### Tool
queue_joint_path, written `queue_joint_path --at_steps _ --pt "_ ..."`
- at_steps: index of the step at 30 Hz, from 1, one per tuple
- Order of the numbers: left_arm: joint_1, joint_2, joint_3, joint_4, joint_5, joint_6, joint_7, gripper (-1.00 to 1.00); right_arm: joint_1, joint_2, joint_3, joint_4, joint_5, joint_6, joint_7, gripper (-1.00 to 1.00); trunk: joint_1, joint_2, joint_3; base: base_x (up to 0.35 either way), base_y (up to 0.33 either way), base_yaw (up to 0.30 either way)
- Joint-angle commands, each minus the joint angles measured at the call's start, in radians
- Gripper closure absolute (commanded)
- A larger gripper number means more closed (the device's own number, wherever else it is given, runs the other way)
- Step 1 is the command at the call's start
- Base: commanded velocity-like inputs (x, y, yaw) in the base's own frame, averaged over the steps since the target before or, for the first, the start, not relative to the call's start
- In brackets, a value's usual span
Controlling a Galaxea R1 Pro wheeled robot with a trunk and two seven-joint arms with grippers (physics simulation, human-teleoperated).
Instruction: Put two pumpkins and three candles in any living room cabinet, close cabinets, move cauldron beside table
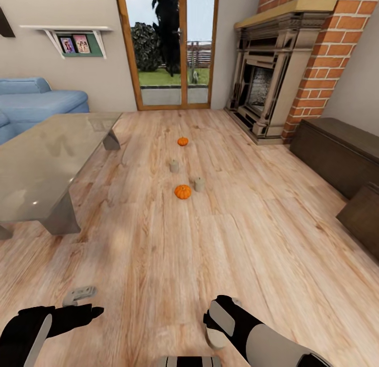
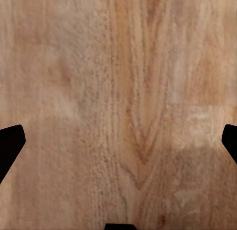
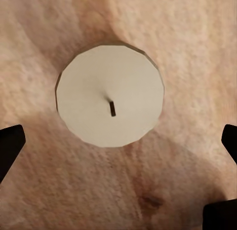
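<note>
A candle [image 3: 109, 95] stands upright on the wooden floor [image 1: 173, 251] directly under the right gripper [image 3: 118, 141], seen end-on with its round pale top and short dark wick facing the wrist camera. The right fingers [image 3: 10, 148] are spread wide, one dark tip at each side edge of that view, and they touch nothing; the candle lies between them but apart from both. In the head view this candle [image 1: 216, 339] peeks out pale beneath the right gripper [image 1: 221, 325], close to the robot.

The left fingers [image 2: 10, 143] are likewise spread, with bare floor planks between them. In the head view the left gripper [image 1: 79, 296] hangs low over the floor near the robot.

Farther out on the floor lie two orange pumpkins: the nearer pumpkin [image 1: 182, 192] and the farther pumpkin [image 1: 182, 141]. Between them stand two more candles, one [image 1: 199, 184] just beside the nearer pumpkin, the other [image 1: 174, 166] a little beyond.

The glass table [image 1: 47, 156] stands to the left, with a blue sofa [image 1: 37, 101] behind it. The dark-brown cabinet [image 1: 337, 151] runs along the right wall, beside the fireplace [image 1: 268, 78].
</note>
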Motion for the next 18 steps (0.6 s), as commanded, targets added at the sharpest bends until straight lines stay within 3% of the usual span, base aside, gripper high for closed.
queue_joint_path --at_steps 1,11,18 --pt "0.000 0.000 0.001 -0.001 0.010 0.006 0.004 -1.00 -0.001 0.000 0.004 0.000 -0.003 0.005 -0.005 -1.00 0.000 0.000 -0.001 0.028 0.031 0.000" --pt "0.000 -0.002 0.001 -0.004 0.010 0.006 0.004 -1.00 -0.001 0.000 0.004 -0.001 -0.002 -0.003 -0.005 -1.00 0.000 0.000 -0.001 0.079 0.115 0.000" --pt "0.000 -0.001 0.001 -0.011 0.011 0.007 0.004 -1.00 -0.001 0.000 0.004 -0.001 -0.003 -0.012 -0.005 -1.00 0.001 -0.001 -0.009 0.015 0.017 0.000"
